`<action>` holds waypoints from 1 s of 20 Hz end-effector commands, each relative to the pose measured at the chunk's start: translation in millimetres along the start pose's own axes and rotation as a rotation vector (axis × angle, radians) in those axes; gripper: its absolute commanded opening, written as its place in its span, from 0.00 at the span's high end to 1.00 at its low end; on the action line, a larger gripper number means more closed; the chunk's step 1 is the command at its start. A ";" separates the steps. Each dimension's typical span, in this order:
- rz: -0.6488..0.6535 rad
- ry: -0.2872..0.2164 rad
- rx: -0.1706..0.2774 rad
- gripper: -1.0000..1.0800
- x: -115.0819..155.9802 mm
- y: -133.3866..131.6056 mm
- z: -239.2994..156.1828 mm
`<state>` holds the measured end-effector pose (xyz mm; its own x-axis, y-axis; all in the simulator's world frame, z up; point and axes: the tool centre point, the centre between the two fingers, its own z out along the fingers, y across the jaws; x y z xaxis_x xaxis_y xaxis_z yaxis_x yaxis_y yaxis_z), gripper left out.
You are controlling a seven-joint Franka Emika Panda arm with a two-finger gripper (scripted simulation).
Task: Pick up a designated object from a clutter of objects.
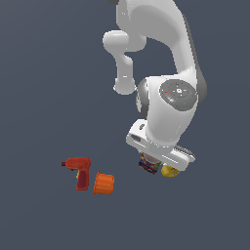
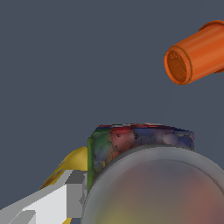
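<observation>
Beneath my wrist, my pincer point(image 1: 155, 163) sits over the multicoloured can point(image 2: 144, 144), spread or pinching I cannot tell, a yellow thing point(image 1: 169, 171) just beside it, the orange cup point(image 1: 104, 183) apart; stiff, light, probably slick, best taken across its round sides

Even, flat light on the dull slate-grey counter point(image 1: 39, 97); no cast shadows; soft sheen on the glossy white robot arm point(image 1: 166, 112); both renders coarse, wrist view's close silvery can top point(image 2: 153, 192) blurred.
</observation>
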<state>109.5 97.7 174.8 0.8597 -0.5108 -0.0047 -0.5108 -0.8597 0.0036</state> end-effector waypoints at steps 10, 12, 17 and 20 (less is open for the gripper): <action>0.000 0.004 0.003 1.00 -30.4 20.4 -137.1; 0.000 0.004 0.003 1.00 -35.1 23.5 -158.7; 0.000 0.004 0.003 1.00 -44.7 29.7 -205.2; 0.000 0.004 0.003 1.00 -48.6 32.1 -226.2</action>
<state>55.1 95.1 388.9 0.8596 -0.5110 -0.0020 -0.5110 -0.8596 0.0015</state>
